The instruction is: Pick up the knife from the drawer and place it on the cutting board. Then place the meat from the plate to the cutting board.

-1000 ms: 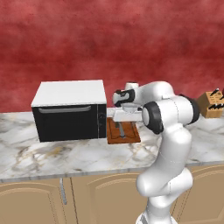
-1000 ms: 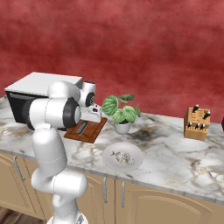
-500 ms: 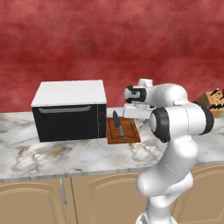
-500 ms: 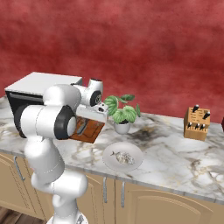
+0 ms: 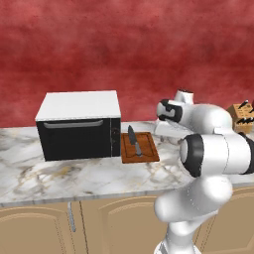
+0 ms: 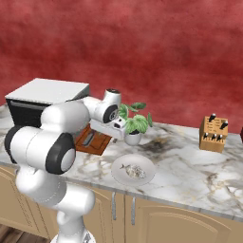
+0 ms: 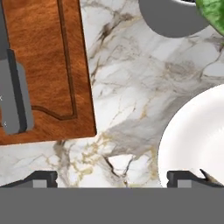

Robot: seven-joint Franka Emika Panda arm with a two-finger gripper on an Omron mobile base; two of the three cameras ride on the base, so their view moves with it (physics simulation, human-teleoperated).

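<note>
Reddish-brown cutting board [image 5: 140,147] beside the black oven [image 5: 79,125] already carries the knife [image 5: 133,140]. Meat [image 6: 134,171] lies on the white plate [image 6: 120,164], awaiting transfer. Between board and plate, the gripper [image 7: 111,177] hovers over marble, fingers spread apart, empty.

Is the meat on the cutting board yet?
No, the meat lies on the white plate; the board holds just the knife.
</note>
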